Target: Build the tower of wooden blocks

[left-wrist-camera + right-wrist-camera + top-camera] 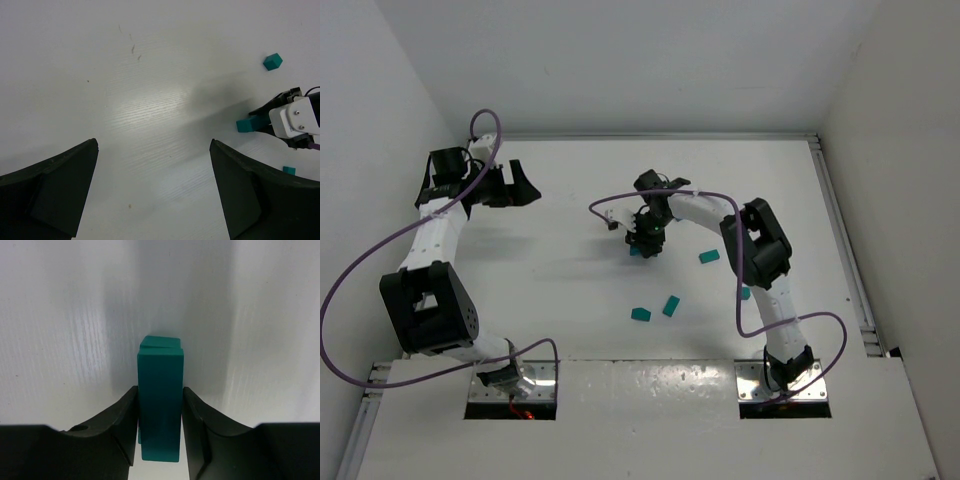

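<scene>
Overhead view of a white table (570, 330) w/ two robot arms.

**Right arm:** The right gripper (647, 240) points down near table centre. In its wrist view the fingers (125, 410) press flush on both long sides of a teal bar (160, 405), so it is clenched on the bar w/ no gap showing.

**Key relation:** The bar's long axis runs 12-to-6 in the wrist view, straight out between the fingers. At its 12 o'clock end a second block (160, 342) shows, approx same width and slightly out of line. This is prob. the start of the tower. Can't tell whether the two touch, or which sits on which. Squaring that offset looks like what the coming move turns on.

**Left arm:** The left gripper (523, 184) sits at 10 o'clock from the right one, well apart, jaws spread wide and holding nothing. The right arm is clearly the nearer.

**Other blocks, from the right gripper:**
- One loose block (709, 257) at 4 o'clock.
- A pair of blocks (671, 305) at 5–6 o'clock, toward the arm bases.
- One half-hidden block (745, 293) beside the right forearm.

None of these crowds the stack. A purple cable (620, 200) loops near the right wrist at 10 o'clock and is the only thing close enough to get in the way.
</scene>
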Robot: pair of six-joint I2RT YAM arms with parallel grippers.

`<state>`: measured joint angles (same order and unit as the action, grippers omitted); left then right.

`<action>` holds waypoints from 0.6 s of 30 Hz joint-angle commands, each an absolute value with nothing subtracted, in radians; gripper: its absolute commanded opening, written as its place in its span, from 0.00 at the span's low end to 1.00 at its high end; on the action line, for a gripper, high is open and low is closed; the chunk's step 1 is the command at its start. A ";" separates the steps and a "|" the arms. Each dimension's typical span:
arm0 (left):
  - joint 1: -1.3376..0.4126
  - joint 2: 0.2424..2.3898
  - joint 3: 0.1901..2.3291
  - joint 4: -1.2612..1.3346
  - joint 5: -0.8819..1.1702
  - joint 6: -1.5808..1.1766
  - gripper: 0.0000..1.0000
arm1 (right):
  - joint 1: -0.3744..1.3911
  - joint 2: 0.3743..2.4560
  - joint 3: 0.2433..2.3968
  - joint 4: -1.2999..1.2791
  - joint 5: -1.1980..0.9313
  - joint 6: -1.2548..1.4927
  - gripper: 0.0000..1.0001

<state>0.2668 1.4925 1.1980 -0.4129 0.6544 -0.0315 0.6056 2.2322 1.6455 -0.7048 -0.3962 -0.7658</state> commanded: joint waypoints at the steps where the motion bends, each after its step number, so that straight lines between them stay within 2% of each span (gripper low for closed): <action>1: 0.256 1.497 1.236 -0.388 0.666 -0.032 1.00 | 0.611 2.235 1.690 -0.684 -0.411 -0.781 0.38; 10: 0.256 1.497 1.236 -0.388 0.666 -0.032 1.00 | 0.612 2.232 1.690 -0.680 -0.410 -0.779 0.33; 18: 0.256 1.497 1.236 -0.388 0.666 -0.032 1.00 | 0.612 2.226 1.677 -0.664 -0.400 -0.752 0.25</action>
